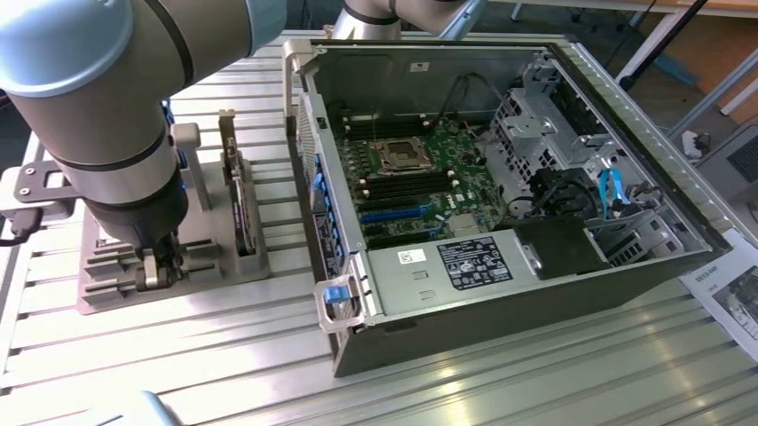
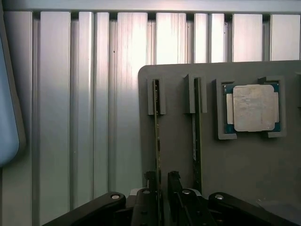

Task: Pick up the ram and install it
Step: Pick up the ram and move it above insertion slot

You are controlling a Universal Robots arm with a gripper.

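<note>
Wrist view puts the gripper (image 2: 162, 179) over the grey holder (image 2: 176, 141), its jaws standing apart with one dark finger (image 2: 150, 186) on either side of the ram (image 2: 156, 132). A gap shows between the strip and the farther finger, so nothing is gripped. That ram stands on edge in the holder's outermost slot, nearest the holder's edge. A second ram (image 2: 195, 141) stands on edge in the neighbouring slot, parallel to it, and beyond that the silver processor (image 2: 254, 107) lies flat in its square recess. In the exterior view the gripper (image 1: 154, 266) hangs low over the holder (image 1: 106, 288) on the slatted metal table (image 1: 177, 373). A dark expansion card (image 1: 237, 209) stands upright just beside it. The open computer case (image 1: 616, 115) lies at the exterior view's right, its motherboard (image 1: 414, 177) exposed.
</note>
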